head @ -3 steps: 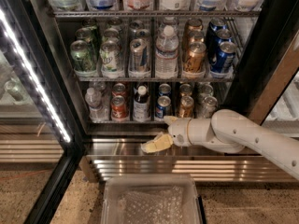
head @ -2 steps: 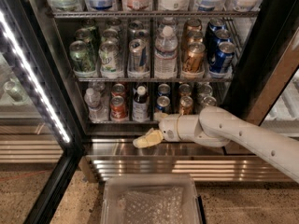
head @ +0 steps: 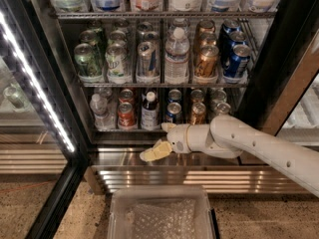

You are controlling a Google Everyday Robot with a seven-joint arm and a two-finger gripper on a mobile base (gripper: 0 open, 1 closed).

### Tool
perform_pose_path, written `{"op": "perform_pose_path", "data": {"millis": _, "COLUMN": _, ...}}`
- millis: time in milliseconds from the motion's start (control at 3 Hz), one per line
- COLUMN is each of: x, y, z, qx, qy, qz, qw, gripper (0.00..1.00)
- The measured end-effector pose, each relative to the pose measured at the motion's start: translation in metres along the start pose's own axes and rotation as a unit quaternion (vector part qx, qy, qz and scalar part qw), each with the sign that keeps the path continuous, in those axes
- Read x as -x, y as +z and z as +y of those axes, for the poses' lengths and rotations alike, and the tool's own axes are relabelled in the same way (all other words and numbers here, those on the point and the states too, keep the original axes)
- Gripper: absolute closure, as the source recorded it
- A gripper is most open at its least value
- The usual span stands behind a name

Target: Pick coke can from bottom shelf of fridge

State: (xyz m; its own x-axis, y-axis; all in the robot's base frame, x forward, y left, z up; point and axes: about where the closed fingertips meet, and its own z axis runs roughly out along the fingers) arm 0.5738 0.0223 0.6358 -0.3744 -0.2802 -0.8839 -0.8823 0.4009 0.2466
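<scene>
The coke can (head: 126, 115) stood upright in the front row of the bottom shelf (head: 124, 132) of the fridge (head: 271, 59), left of centre; a second red can stood directly behind it. A small water bottle (head: 98, 111) stood just beside it on the left, and a dark bottle (head: 149, 111) with a white cap just beside it on the right; further right came a blue can (head: 174, 113) and a copper-brown can (head: 197, 114). The gripper (head: 160, 139) hung outside the shelf, below its front edge and in front of the steel base (head: 174, 176), lower right of the coke can and clear of it; its pale fingers (head: 152, 152) were spread wide and held nothing. Compared with one second earlier, the gripper had shifted left, from under the copper-brown can to under the dark bottle and blue can; the cans had not moved. The white arm (head: 259, 143) entered from the lower right and covered part of the silver cans at the shelf's right end. Above, the middle rack (head: 164, 83) carried larger cans and a tall water bottle; the LED strip (head: 35, 83) ran down the left frame; a clear bin (head: 162, 195) lay on the floor below.
</scene>
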Motion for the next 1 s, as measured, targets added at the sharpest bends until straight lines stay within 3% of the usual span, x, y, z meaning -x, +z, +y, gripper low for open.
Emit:
{"op": "perform_pose_path", "data": {"millis": 333, "x": -0.0166, "y": 0.0280, "z": 0.0167, "qx": 0.050, "qy": 0.027, "qz": 0.000, "qw": 0.9984, "gripper": 0.00}}
{"op": "perform_pose_path", "data": {"millis": 1000, "x": -0.0194, "y": 0.0299, "z": 0.0178, "qx": 0.053, "qy": 0.029, "qz": 0.000, "qw": 0.9982, "gripper": 0.42}}
